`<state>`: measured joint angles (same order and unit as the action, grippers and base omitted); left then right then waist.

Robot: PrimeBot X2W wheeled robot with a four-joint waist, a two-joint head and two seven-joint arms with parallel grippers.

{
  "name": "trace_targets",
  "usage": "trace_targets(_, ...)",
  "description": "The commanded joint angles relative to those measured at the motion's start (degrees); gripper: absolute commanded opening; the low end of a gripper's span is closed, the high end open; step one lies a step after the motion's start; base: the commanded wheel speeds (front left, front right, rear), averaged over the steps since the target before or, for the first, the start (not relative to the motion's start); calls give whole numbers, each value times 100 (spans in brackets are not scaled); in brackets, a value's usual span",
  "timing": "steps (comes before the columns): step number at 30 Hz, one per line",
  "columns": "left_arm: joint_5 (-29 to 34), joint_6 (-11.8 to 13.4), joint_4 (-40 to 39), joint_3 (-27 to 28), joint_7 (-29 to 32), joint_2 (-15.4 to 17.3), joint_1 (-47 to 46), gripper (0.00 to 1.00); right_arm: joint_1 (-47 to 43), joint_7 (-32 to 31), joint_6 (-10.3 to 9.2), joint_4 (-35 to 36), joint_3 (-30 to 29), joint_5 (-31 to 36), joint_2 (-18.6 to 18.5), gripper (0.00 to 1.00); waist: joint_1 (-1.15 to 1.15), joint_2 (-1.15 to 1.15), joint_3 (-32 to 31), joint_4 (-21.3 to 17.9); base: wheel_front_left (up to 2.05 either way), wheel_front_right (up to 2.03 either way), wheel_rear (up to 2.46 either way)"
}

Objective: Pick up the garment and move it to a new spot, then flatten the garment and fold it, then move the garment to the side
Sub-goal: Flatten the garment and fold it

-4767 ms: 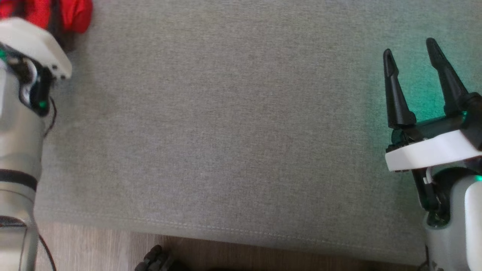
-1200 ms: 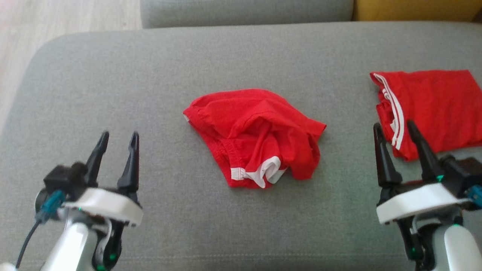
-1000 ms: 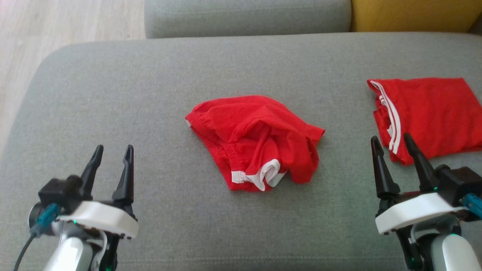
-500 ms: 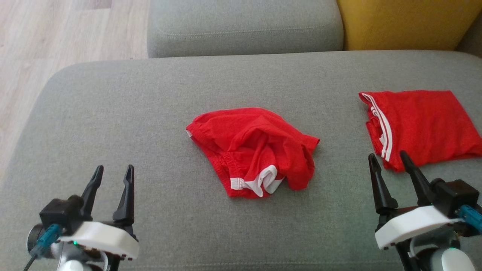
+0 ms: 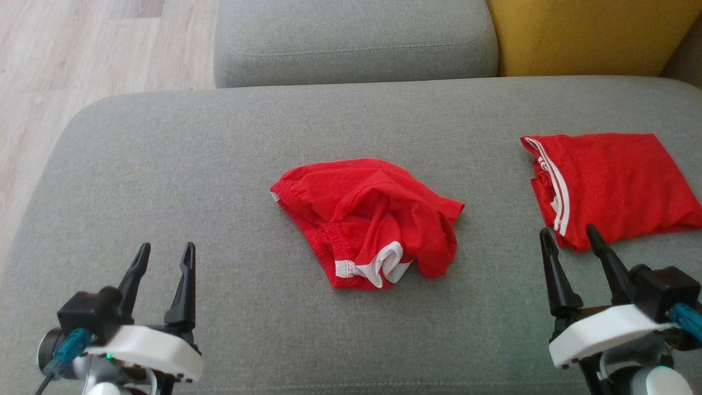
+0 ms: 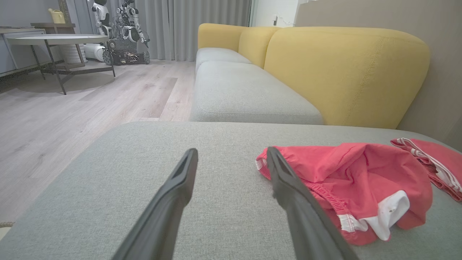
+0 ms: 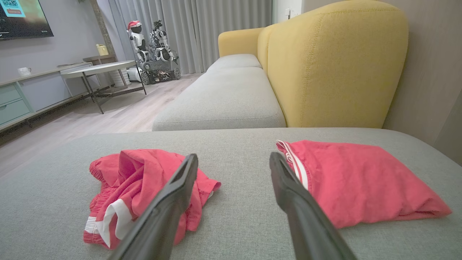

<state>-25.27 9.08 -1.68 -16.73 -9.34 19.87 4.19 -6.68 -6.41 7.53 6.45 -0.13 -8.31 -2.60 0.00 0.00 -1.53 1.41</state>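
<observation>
Crumpled red garment (image 5: 367, 219) sits mid sofa cushion (image 5: 219, 164), unflattened; my left pincer (image 5: 167, 248) and right pincer (image 5: 567, 231) are spread, empty, at near edge flanking it for pickup; folded garment (image 5: 609, 184) set aside at right edge

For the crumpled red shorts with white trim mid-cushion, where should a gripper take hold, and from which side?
Probably the gathered waistband edge on the left side of the crumpled red shorts: it lies exposed, facing the open left gripper across bare grey cushion. Come from the left and above, pinching that thick hem rather than the loose bunched middle.
</observation>
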Motion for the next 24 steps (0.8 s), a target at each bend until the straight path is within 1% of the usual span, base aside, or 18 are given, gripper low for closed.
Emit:
trace_targets(1, 51, 36, -205, 208, -1, 161, -247, 100, 186, -18, -4, 230, 111, 42, -28, 100, 0, 0, 3, 7, 0, 0, 0)
trace_targets(18, 67, 77, -178, 132, -16, 184, -311, 100, 209, -25, -4, 239, 101, 4, -28, 100, 0, 0, 33, 20, 0, 0, 0)
trace_targets(24, 78, -2, -213, -42, 64, 124, -469, 100, 237, -37, -4, 269, 109, 0, -28, 100, 0, 0, 102, 19, 0, 0, 0)
